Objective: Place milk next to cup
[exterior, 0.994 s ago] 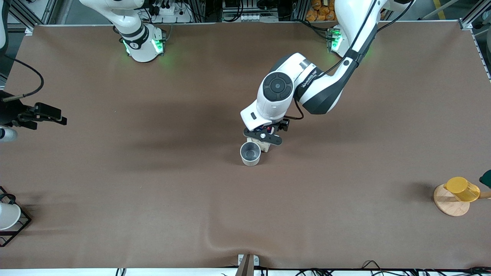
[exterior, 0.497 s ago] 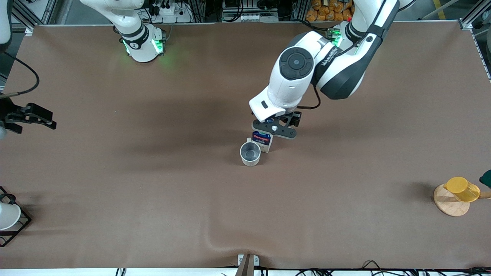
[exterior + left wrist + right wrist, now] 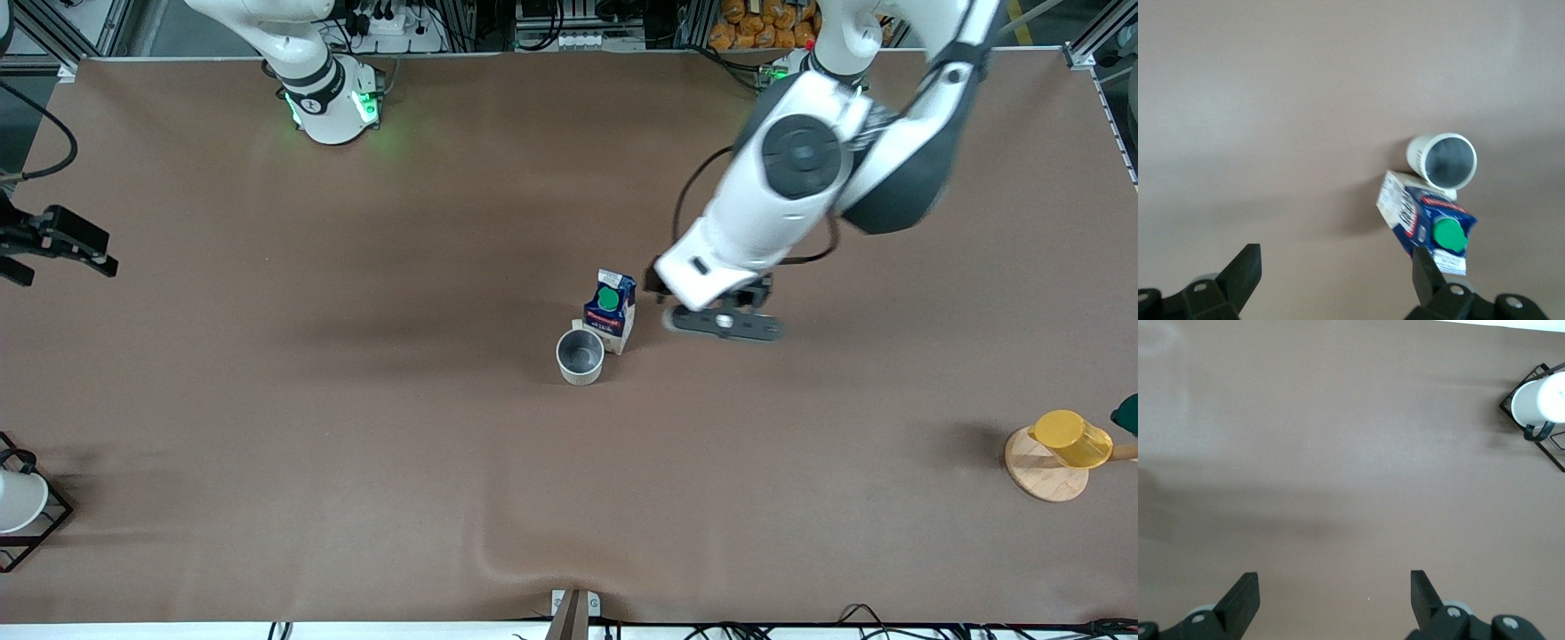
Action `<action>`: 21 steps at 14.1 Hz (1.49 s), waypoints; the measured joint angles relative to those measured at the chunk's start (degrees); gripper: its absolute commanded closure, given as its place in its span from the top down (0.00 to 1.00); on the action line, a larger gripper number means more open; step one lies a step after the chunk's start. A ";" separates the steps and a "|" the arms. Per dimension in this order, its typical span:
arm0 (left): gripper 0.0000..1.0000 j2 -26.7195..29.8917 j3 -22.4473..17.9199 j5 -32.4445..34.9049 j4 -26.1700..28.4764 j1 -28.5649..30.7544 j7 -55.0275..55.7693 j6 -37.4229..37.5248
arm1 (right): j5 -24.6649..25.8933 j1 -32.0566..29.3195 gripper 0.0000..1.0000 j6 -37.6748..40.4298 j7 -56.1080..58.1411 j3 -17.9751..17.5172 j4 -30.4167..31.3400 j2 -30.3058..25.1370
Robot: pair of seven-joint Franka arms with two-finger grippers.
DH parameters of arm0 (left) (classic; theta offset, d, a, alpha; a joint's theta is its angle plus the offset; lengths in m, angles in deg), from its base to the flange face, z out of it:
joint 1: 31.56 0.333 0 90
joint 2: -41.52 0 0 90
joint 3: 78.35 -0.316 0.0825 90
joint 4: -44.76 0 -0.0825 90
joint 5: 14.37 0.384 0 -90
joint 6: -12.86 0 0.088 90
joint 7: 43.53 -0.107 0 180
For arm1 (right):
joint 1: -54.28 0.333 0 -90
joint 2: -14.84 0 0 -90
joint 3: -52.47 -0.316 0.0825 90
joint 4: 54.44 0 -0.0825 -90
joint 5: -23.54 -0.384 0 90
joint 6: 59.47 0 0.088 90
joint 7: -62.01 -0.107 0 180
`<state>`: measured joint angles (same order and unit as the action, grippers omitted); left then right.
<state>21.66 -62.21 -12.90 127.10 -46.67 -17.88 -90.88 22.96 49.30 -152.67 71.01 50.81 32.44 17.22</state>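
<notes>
Front view: milk (image 3: pixel 610 308) upright, touching cup (image 3: pixel 581 356); left gripper (image 3: pixel 725 324) released beside it | right gripper (image 3: pixel 53 244) spread, waiting at frame edge | brown table (image 3: pixel 356 444) bare around

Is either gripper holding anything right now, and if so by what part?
Nothing is held. The left gripper is open over bare table beside the milk, which stands free against the cup. The right gripper waits open, empty.

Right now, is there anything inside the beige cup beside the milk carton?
Nothing shows inside the cup: both the front and left wrist views look down onto a bare grey bottom. The milk stands upright against its rim, outside it. The cup's handle is hidden.
</notes>
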 measured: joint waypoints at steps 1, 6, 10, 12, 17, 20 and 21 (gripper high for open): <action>1.00 1.33 -0.12 0.00 -0.05 1.73 -0.38 0.38 | 0.00 0.00 1.00 -0.13 -0.18 -0.02 0.43 -0.36; 1.00 6.93 -0.61 -0.02 -0.07 17.30 -11.45 4.87 | 0.00 0.56 1.00 -1.04 -0.35 -0.12 1.06 -0.55; 1.00 9.43 -0.60 -0.06 -0.07 24.00 -13.19 12.22 | -0.03 0.92 1.00 -1.08 -0.54 0.17 1.19 -0.55; 1.00 11.00 -0.59 -0.06 -0.05 24.88 -13.19 14.48 | -0.04 1.85 1.00 -1.08 -0.62 1.10 1.19 -0.55; 1.00 14.61 -1.96 -0.06 0.45 25.37 -13.81 17.19 | -0.12 2.72 1.00 -1.09 -0.91 2.34 1.19 -0.57; 1.00 16.76 -9.54 -0.06 2.49 20.02 -17.29 17.67 | -0.13 2.80 1.00 -1.10 -1.23 2.38 1.15 -0.67; 1.00 17.41 -10.56 -0.06 2.98 19.21 -17.80 17.96 | -0.13 2.80 1.00 -1.10 -1.34 2.41 1.15 -0.72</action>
<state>39.08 -72.77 -12.97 130.09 -27.46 -35.68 -72.92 22.83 52.10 -153.77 69.67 53.22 33.58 16.51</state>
